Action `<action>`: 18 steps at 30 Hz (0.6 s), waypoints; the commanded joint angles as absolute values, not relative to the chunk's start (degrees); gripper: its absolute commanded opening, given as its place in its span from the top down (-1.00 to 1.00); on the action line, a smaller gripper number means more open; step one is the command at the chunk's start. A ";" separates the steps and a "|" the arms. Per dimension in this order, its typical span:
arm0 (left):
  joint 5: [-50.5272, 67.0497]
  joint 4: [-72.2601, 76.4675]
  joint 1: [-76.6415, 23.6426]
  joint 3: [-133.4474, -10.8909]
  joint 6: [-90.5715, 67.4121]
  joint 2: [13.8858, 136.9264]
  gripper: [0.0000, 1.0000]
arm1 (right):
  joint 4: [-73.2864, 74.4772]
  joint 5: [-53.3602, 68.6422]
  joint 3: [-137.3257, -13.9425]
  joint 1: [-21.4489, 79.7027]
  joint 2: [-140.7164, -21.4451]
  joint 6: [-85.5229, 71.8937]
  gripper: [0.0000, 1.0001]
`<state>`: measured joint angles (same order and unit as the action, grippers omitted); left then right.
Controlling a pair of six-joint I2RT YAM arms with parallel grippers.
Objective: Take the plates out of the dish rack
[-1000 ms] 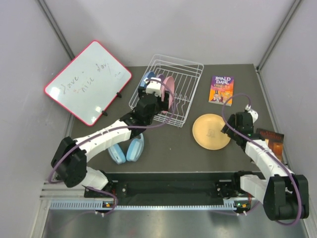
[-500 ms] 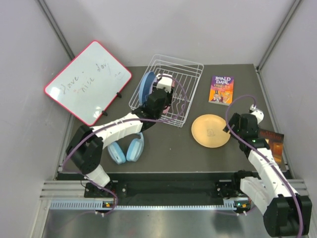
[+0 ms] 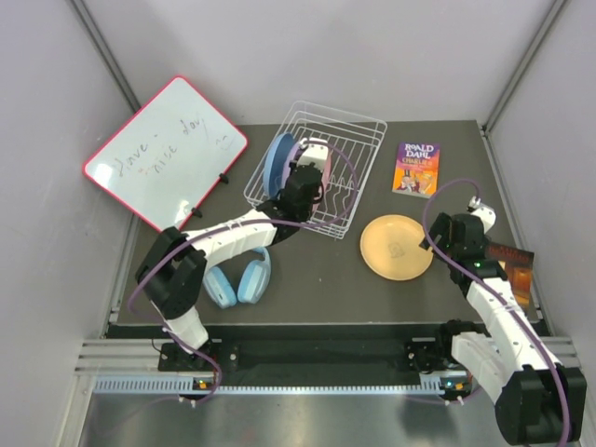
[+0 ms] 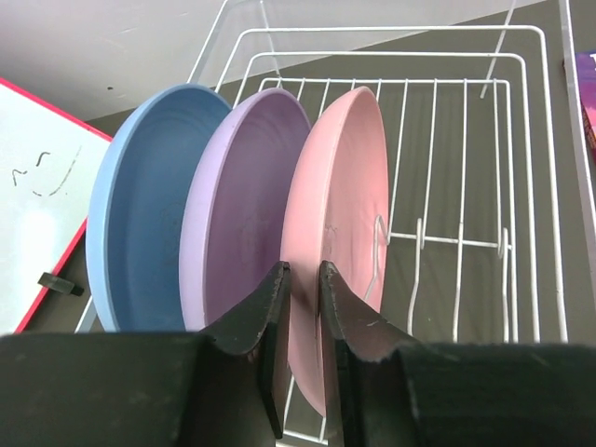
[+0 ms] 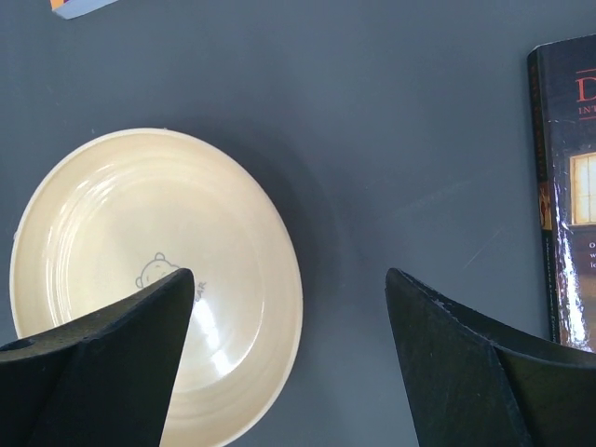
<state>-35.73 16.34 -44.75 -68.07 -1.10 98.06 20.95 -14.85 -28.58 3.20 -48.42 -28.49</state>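
Note:
The white wire dish rack [image 3: 358, 177] stands at the back middle of the table. Three plates stand on edge in it: blue [image 4: 140, 214], purple [image 4: 237, 214] and pink [image 4: 345, 214]. My left gripper [image 4: 303, 279] reaches into the rack, its jaws pinched on the rim of the pink plate, one finger on each face. In the top view the blue plate [image 3: 276, 160] shows left of that gripper [image 3: 312, 163]. The orange-yellow plate [image 3: 396, 247] lies flat on the table right of the rack. My right gripper [image 5: 289, 289] hovers open at that plate's right edge [image 5: 140, 270], holding nothing.
A red-framed whiteboard [image 3: 163, 154] leans at the back left. Light blue headphones [image 3: 237, 282] lie under my left forearm. A purple Roald Dahl book [image 3: 416, 169] lies right of the rack. A dark book [image 5: 568, 186] sits at the table's right edge beside my right gripper.
My left gripper moved forward into the rack and closed onto the pink plate's rim. My right gripper opened wider and drew back slightly from the orange-yellow plate.

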 commanded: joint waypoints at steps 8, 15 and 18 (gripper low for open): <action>-54.38 26.71 -49.65 -73.55 10.09 106.34 1.00 | 20.74 -14.15 -30.06 2.46 -46.85 -27.42 -0.69; -64.34 36.74 -51.33 -75.76 21.97 110.75 1.00 | 20.65 -13.45 -29.79 2.46 -46.06 -27.25 -0.70; -65.74 39.01 -52.03 -76.11 24.94 109.69 1.00 | 20.74 -13.54 -29.88 2.46 -45.62 -27.07 -0.71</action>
<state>-62.08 31.68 -51.29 -74.41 19.53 110.54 20.99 -13.47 -28.58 3.20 -47.03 -28.03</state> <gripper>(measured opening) 0.166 0.849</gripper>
